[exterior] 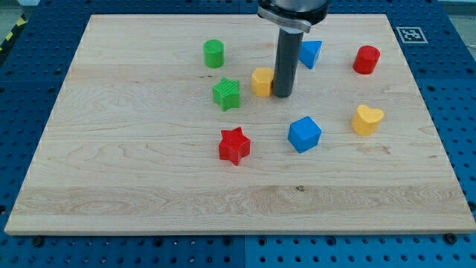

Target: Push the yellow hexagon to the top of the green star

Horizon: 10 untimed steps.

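The yellow hexagon [261, 81] lies on the wooden board just right of and slightly above the green star [227, 94]. A narrow gap separates them. My tip [282, 94] stands right against the hexagon's right side; the dark rod comes down from the view's top and hides the hexagon's right edge.
A green cylinder [213, 53] sits above and left of the star. A blue triangle [310, 53] is partly behind the rod. A red cylinder [366, 59], a yellow heart [367, 119], a blue cube [304, 134] and a red star [235, 145] lie around.
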Tool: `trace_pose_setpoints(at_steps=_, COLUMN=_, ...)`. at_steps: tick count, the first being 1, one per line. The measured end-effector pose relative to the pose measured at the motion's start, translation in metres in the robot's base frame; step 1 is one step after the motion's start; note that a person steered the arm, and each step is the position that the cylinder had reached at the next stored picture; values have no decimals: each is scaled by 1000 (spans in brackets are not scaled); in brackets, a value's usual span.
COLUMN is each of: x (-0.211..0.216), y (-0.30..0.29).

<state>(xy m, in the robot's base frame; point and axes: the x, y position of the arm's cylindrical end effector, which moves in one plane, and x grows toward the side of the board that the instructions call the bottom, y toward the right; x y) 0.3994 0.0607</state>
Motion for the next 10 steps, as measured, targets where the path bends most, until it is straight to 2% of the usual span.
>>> trace_pose_setpoints(at_steps=3, x=-7, y=-60)
trace_pose_setpoints(at_steps=4, x=-17, y=-62)
trace_pose_setpoints(at_steps=6, x=28, y=-28)
trace_pose_setpoints(at_steps=7, x=14, y=-19)
trace_pose_setpoints(at_steps=8, x=-20, y=-19)
trace_pose_setpoints(at_steps=10, x=-38, y=5)
